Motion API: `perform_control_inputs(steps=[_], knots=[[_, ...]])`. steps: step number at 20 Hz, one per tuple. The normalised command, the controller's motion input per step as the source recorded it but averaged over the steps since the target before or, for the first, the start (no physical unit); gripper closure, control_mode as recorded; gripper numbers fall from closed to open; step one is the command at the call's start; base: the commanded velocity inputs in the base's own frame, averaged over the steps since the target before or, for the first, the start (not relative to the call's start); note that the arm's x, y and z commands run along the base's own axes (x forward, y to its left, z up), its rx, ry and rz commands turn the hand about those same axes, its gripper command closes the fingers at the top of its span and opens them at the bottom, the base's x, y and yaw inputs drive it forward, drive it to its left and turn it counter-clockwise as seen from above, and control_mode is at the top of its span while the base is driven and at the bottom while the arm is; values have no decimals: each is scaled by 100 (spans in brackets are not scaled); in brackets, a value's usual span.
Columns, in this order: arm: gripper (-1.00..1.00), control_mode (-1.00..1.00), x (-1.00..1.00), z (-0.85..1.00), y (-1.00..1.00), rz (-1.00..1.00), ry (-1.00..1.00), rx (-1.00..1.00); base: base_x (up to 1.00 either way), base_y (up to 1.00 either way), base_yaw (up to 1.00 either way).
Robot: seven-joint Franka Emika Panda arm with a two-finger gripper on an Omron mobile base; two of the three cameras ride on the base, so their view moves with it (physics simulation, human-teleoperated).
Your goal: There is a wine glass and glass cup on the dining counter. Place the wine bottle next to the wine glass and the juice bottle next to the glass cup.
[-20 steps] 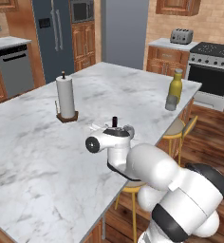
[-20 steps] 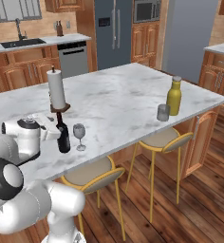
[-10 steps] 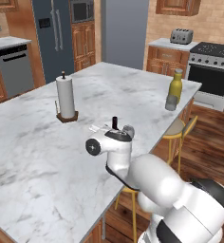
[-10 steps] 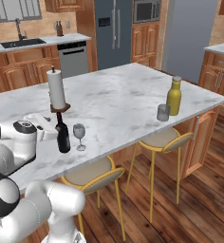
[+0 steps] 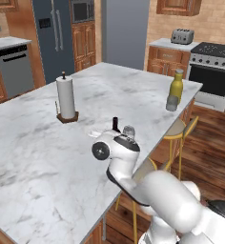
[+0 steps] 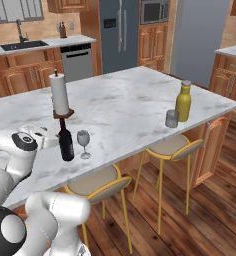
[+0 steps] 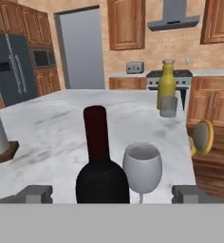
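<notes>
Spread wide and holding nothing, the two-finger gripper [image 7: 112, 194] points level across the counter, its dark fingertips [image 7: 35, 193] standing apart on either side of the tall near-black wine bottle with the dark red cap [image 7: 101, 163], without touching it. That bottle [image 6: 65, 142] stands upright on the large white-grey marble dining counter [image 6: 125, 107], just beside the small clear stemmed wine glass [image 6: 83, 142], which is also upright, near the counter's stool-side edge. In the left base view the bottle's neck [image 5: 115, 124] rises just beyond the white hand, and the arm reaches forward from the lower right with its wrist bent low over the marble. Well apart, toward the far corner of the same counter, the yellow juice bottle with the olive-yellow neck [image 6: 183, 102] stands upright just beside the short greyish translucent glass cup [image 6: 172, 118]; the pair show again in the hand view [image 7: 166, 84]. A white paper towel roll on a wooden holder [image 5: 66, 98] stands farther in on the marble, behind the wine bottle. Yellow-legged stools [image 6: 172, 147] sit below the counter's edge.
</notes>
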Motion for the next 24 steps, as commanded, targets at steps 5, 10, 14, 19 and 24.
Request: perform_control_inputs(steps=[5,10,14,19,24], knots=[[-100,-100,-29,20,5,13,24,0,0,0,0],[-100,-100,-32,23,5,10,24,0,0,0,0],[-100,-100,-46,12,1,11,16,-1,0,0,0],[-100,-100,-60,0,0,11,6,-3,0,0,0],[-100,-100,-65,-3,0,12,1,-1,0,0,0]])
